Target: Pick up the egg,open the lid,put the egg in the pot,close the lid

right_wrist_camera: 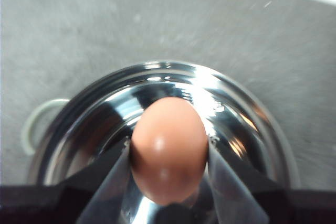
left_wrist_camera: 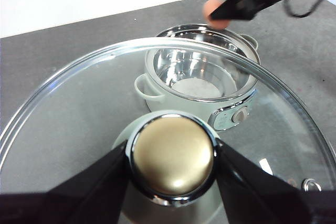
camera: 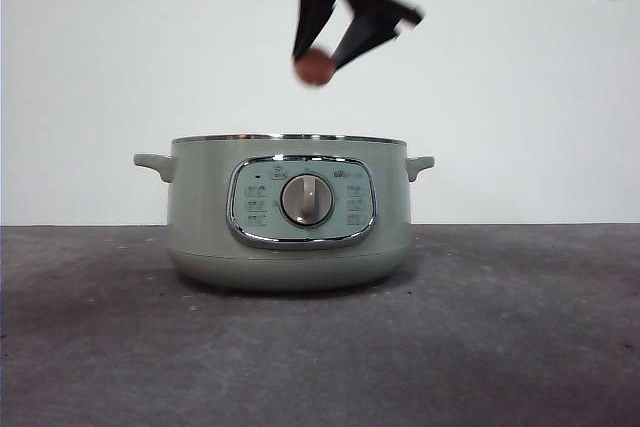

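Egg placement is the step in hand: the small brown-orange egg is pinched between the two jaws of the right claw, closed only as far as the shell allows, and is held in the air above the open pot, well clear of its rim. The lid is already off; it is held away from the pot by the left claw, whose jaws are clamped on either side of the knob.

By judgement, the next move calls for the egg to be lowered inside the steel bowl and released close to the bottom, since a drop from this height could crack it. The lid can then be brought back over the rim.

From the front, the pot's green wall, its dial and the dark worktop are shown; the inside is hidden and the lid is out of frame. The bare, shiny bowl is revealed by the right wrist view directly beneath the egg, and by the left wrist view through the glass.
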`<action>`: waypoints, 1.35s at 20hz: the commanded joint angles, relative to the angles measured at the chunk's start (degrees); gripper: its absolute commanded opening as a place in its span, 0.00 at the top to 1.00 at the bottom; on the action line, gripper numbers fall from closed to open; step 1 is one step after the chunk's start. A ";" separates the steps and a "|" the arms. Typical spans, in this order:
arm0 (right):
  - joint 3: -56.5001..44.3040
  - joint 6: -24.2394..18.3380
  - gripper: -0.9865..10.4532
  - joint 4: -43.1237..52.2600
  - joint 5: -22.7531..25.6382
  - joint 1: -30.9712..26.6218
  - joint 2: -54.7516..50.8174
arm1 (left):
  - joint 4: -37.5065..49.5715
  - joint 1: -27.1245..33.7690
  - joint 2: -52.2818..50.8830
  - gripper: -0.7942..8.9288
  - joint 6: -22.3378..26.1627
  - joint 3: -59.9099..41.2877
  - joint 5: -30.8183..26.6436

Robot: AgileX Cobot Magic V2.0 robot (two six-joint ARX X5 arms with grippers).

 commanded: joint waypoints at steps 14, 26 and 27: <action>10.86 -4.92 0.92 -9.44 3.23 3.41 21.07 | 2.60 0.15 -0.61 0.93 -0.07 0.66 0.39; 10.91 -4.31 0.49 -12.17 3.43 3.72 17.49 | 2.62 0.15 -0.59 0.93 -0.07 0.66 0.39; 10.91 -4.00 0.49 -12.90 3.43 3.72 15.41 | 2.62 0.15 -0.61 0.93 -0.07 0.66 0.39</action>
